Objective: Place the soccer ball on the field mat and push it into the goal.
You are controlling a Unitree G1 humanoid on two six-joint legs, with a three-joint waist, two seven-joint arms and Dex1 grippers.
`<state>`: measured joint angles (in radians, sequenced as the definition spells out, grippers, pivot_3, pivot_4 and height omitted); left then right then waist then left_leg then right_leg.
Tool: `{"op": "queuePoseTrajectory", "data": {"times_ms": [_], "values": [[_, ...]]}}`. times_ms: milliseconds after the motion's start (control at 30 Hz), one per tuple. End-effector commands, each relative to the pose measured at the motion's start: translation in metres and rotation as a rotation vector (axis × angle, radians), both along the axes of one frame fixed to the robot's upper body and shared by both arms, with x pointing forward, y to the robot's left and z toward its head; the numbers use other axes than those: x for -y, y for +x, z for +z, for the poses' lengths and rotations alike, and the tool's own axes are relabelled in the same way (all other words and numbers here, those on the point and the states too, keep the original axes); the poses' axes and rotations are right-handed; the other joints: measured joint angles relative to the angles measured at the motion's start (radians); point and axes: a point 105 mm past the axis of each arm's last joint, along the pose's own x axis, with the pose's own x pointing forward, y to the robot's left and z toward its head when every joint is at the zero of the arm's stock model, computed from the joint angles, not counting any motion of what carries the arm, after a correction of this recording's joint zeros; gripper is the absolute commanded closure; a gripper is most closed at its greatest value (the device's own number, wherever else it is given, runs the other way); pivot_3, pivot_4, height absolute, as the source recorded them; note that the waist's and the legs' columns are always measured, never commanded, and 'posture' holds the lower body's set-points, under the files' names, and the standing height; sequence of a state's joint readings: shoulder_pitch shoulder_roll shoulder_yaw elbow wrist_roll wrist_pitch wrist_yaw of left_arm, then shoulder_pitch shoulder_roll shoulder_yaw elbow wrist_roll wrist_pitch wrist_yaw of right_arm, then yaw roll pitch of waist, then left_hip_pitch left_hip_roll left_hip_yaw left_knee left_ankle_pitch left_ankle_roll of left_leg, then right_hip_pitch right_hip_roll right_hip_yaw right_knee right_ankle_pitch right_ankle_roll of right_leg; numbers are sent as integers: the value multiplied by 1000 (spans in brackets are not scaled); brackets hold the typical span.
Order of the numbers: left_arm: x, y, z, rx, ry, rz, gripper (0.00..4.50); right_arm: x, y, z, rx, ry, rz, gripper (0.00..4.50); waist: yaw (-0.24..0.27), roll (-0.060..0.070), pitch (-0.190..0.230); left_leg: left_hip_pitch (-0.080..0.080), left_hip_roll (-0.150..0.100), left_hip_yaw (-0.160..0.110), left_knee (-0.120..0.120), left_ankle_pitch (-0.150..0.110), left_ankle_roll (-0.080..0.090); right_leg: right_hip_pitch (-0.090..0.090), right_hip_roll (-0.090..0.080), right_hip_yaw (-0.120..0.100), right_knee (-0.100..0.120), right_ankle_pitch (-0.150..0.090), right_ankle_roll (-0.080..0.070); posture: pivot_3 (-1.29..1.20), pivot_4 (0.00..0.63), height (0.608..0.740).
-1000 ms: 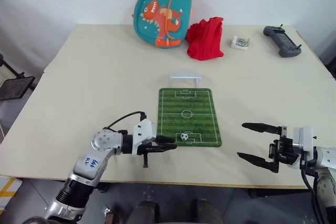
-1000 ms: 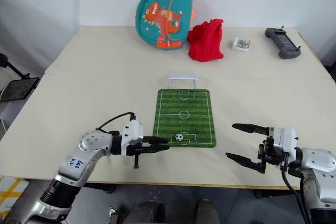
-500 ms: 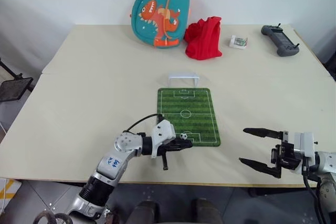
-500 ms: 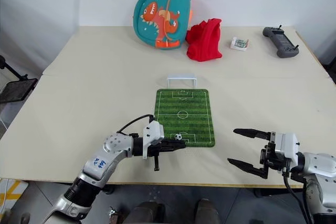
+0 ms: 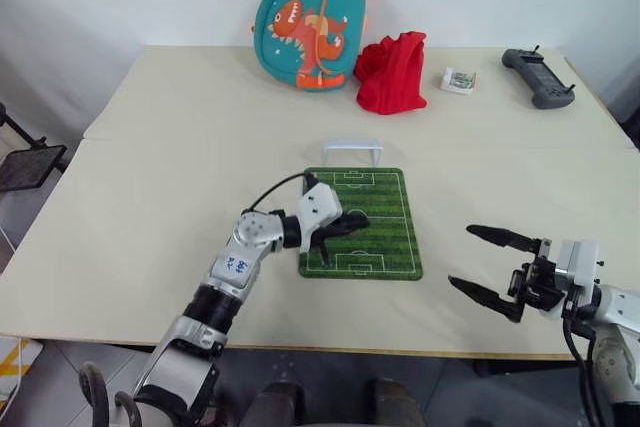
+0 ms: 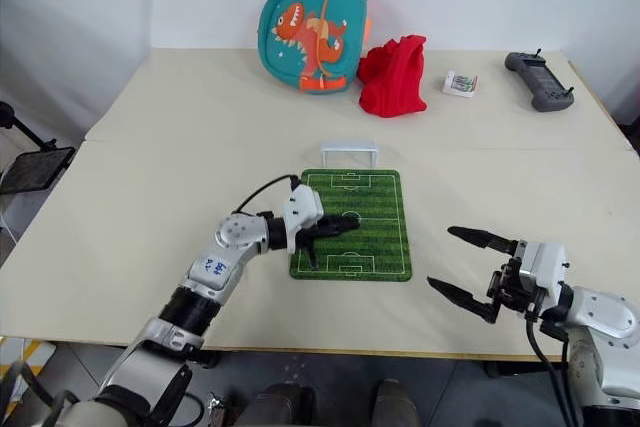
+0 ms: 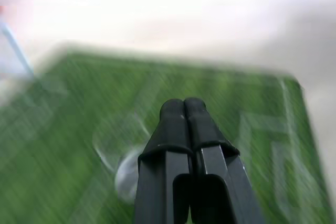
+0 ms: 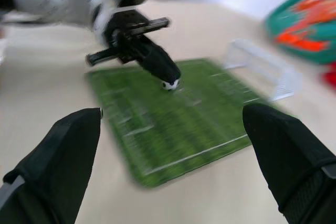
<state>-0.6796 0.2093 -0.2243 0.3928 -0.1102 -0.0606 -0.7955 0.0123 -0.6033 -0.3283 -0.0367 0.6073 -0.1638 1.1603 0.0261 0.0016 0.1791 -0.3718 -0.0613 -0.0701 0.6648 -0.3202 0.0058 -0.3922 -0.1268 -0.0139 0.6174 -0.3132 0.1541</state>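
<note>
The green field mat [image 5: 388, 247] lies in the middle of the table, with the white goal [image 5: 351, 150] standing at its far end. My left gripper [image 5: 355, 220] is shut and reaches low over the mat's centre circle, pointing to the right. The soccer ball [image 8: 169, 84] sits on the mat right at the left gripper's tip; it shows as a pale blur [image 7: 128, 174] beside the shut fingers [image 7: 176, 114]. My right gripper [image 5: 462, 257] hangs open off the mat's right, near the table's front edge, with nothing between its fingers.
A teal dinosaur backpack [image 5: 305, 29] and a red cloth [image 5: 392, 72] lie at the back of the table behind the goal. A small white box [image 5: 459, 80] and a dark controller [image 5: 538, 77] sit at the back right.
My left gripper has swept from the mat's near left corner forward to its centre, and the ball has moved up the mat with it. The right gripper has stayed about where it was.
</note>
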Motion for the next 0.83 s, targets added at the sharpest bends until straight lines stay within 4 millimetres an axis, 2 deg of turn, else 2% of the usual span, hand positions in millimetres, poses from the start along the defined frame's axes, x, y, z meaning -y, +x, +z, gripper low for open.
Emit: {"op": "queuePoseTrajectory", "data": {"times_ms": [33, 133, 233, 433, 567, 633, 833], "values": [[-25, 17, 21, 138, -55, 106, 4470, 1, 3, 13, 46, 79, -71, 0, -5, 0, 0, 0, 0, 0, 0, 0, 0, 0, 0, 0, 1, 0, 0, 0, 150, 740], [-46, 19, 27, 145, -90, 124, 4470, -5, 4, 14, 43, 103, -71, 0, -5, 0, 0, 0, 1, 1, -1, 0, -1, -2, 1, 1, 2, 0, 0, 0, 150, 740], [-74, 11, 36, 148, -112, 111, 4470, -7, 6, 16, 53, 128, -80, 0, -5, 0, 0, 0, 1, 1, 0, 0, -1, -2, 1, 1, 3, 0, 0, 0, 150, 740], [-160, -12, 42, 131, -98, 270, 4470, -4, 15, 21, 84, 172, -119, 0, -15, 0, 0, 1, 2, 0, -1, 0, -1, -2, 1, 1, 3, 0, 0, 0, 150, 740], [-204, -36, 35, 97, -75, 427, 4470, -1, 18, 20, 97, 170, -127, 0, -13, 0, 0, 0, 2, 0, -1, 0, 0, -2, -1, 1, 3, 0, 0, 0, 150, 740], [-215, -45, 30, 76, -65, 478, 4470, 0, 19, 19, 97, 169, -125, 0, -12, 1, 0, 1, 2, 0, -1, -1, 0, -2, -1, 2, 2, 0, -1, 0, 150, 740], [-225, -67, 21, 61, -56, 581, 4470, -1, 22, 12, 96, 142, -102, 0, -3, 0, 0, 1, 2, 0, -2, -1, 0, -1, -3, 2, 2, 0, -1, 0, 150, 740]]}}
